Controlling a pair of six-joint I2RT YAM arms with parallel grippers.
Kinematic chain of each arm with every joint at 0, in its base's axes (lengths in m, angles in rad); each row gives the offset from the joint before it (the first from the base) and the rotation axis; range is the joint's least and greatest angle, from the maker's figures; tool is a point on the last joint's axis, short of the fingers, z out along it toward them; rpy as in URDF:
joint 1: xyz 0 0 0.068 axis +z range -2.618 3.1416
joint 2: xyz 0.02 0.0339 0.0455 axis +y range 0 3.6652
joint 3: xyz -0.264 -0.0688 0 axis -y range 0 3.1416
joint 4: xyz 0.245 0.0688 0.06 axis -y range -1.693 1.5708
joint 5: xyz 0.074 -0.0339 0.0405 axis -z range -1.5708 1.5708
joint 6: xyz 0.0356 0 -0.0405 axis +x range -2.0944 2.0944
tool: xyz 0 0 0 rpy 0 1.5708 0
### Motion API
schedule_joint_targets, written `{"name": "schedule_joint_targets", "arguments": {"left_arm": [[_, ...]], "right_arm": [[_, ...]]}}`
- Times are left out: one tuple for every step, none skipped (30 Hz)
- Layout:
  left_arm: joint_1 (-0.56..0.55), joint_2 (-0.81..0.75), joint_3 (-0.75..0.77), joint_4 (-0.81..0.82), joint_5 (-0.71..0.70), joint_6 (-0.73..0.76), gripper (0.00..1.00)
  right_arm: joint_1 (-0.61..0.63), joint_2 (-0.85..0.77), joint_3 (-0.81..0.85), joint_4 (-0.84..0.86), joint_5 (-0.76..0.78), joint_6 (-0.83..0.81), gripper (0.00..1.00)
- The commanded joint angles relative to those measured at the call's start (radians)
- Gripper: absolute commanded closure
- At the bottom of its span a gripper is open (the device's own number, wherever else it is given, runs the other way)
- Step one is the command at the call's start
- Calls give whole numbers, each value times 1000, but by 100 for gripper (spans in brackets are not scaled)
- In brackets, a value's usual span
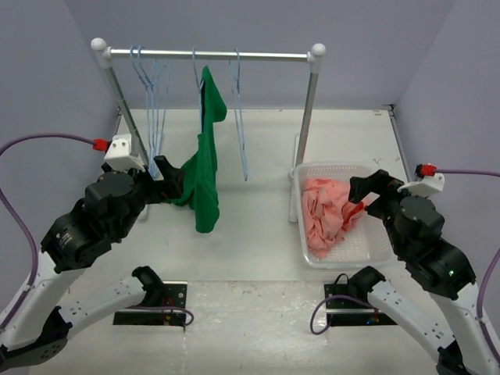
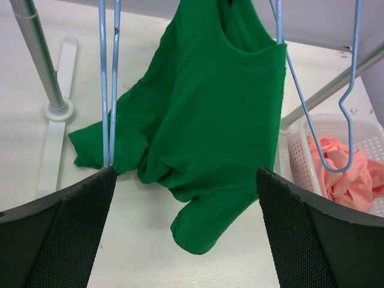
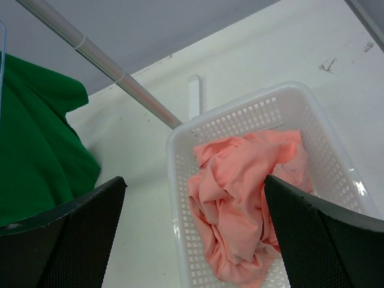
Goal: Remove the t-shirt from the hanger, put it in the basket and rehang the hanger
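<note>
right claw [image 3: 193, 179] gapes wide with nothing in it, high over the t-shirt [image 3: 240, 198], which lies crumpled in the basket [image 3: 173, 180], well apart from the bare hanger [image 1: 238, 109] on the rail [image 1: 211, 55]. left claw [image 2: 186, 171] is wide too, facing the green shirt [image 2: 210, 108]. the job looks done: lift the right claw straight up so no cloth snags. no writing readable.

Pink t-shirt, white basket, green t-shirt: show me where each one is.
pink t-shirt [image 3: 240, 198], right wrist view, middle of the crumpled cloth.
white basket [image 3: 240, 117], right wrist view, far perforated wall.
green t-shirt [image 2: 210, 120], left wrist view, chest panel below the neckline.
</note>
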Motion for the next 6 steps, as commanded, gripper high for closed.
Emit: {"name": "schedule_joint_targets", "arguments": {"left_arm": [[0, -12, -19, -30, -60, -55, 0], [0, -15, -25, -30, -58, -59, 0], [0, -17, -28, -31, -57, -61, 0], [0, -18, -31, -31, -57, -64, 0], [0, -18, -32, -34, -55, -66, 0], [0, -18, -31, -34, -55, -66, 0]], "right_arm": [[-1, -32, 1, -19, 52, 33, 1], [-2, -37, -2, -20, 55, 36, 1], [-1, -38, -4, -20, 55, 34, 1], [-2, -41, -4, -22, 54, 33, 1], [-1, -41, -4, -20, 52, 30, 1], [-1, -41, -4, -17, 48, 25, 1]]}}
